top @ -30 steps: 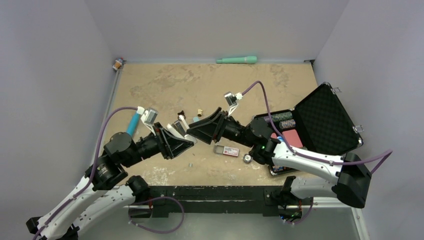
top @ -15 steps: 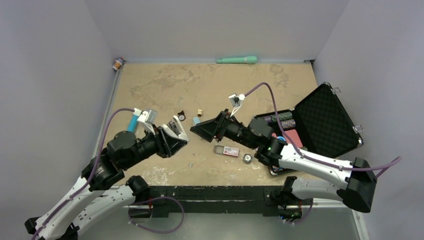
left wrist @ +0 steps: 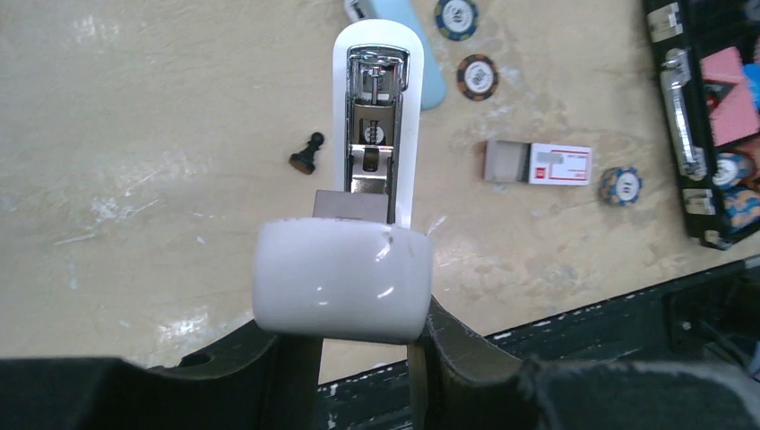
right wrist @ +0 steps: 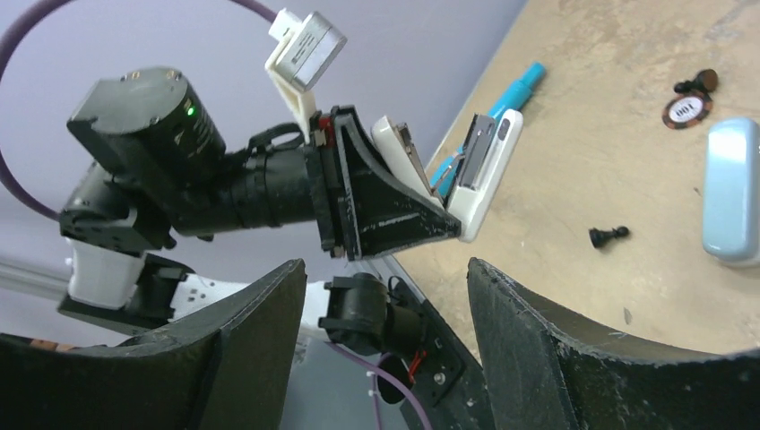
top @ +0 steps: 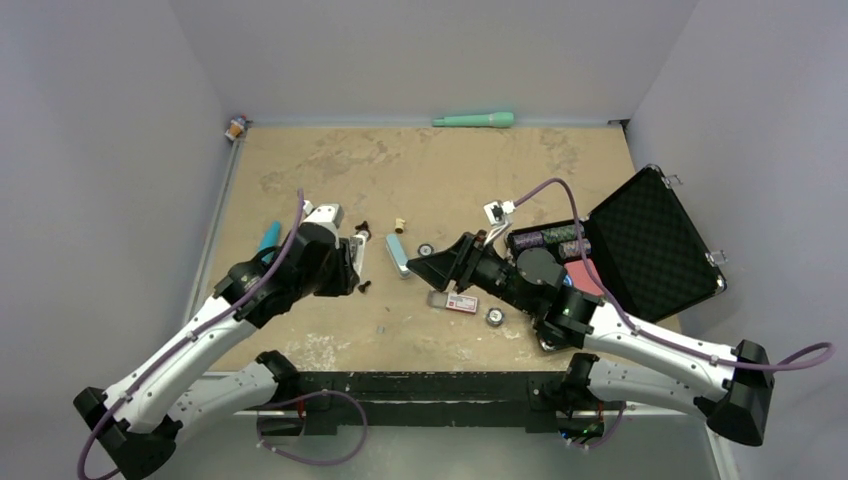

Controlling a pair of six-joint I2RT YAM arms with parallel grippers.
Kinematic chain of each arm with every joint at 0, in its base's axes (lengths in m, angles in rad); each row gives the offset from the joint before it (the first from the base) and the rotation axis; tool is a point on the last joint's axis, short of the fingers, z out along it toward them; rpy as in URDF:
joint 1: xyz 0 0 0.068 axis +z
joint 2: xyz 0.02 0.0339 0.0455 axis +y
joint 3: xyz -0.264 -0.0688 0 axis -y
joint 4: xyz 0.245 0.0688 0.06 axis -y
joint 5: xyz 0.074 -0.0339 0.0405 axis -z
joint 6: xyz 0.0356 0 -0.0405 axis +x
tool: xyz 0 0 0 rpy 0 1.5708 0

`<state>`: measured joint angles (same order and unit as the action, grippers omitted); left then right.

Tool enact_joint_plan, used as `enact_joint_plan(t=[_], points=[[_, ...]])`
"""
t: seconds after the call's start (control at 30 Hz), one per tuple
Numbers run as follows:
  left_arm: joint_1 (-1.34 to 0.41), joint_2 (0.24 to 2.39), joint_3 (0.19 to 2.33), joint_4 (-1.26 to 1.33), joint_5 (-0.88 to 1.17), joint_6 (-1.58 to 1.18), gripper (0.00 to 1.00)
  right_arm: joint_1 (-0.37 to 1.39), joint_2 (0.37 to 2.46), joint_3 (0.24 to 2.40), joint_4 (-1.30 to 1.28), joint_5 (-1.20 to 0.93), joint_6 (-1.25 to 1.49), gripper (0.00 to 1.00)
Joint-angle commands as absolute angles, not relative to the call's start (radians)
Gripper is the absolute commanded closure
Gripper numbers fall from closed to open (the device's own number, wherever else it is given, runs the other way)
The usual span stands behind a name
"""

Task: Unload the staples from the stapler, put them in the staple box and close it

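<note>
Bench: tan top, mottled, with pale scuffs and whitish smears, heaviest toward the near edge. Boxed in on three sides by plain lavender-grey panels: back wall, left wall, right wall, all matte. Black rail runs along the near edge, with a grey surface below it. Light is even and diffuse, shadows soft.

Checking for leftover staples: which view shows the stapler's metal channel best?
Left wrist: looks straight down the open channel of the stapler in the left hand. Right wrist shows it side-on; top external, a tiny sliver.
</note>
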<state>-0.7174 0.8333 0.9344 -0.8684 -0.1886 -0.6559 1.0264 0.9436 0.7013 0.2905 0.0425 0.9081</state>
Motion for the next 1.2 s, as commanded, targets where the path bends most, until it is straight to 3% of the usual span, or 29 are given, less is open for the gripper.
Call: enact_joint_plan(t=[0.0, 0.4, 0.8, 1.17], points=[[-0.656, 0.895, 1.024, -0.914, -0.197, -0.563, 1.00, 1.023, 0.869, 0.655, 0.250, 0.089, 0.913, 0.30], [-0.527, 1.137, 1.084, -0.887, -0.230, -0.499, 1.00, 1.024, 0.770, 0.604, 0.198, 0.106, 0.914, 0.30], [-0.260, 1.433, 1.163, -0.756, -0.120, -0.532, 1.00, 1.024, 0.715, 0.531, 0.206, 0.102, 0.944, 0.30], [-0.135, 1.735, 1.358, -0.738, -0.118, -0.579, 1.00, 1.024, 0.678, 0.534, 0.156, 0.099, 0.939, 0.30]])
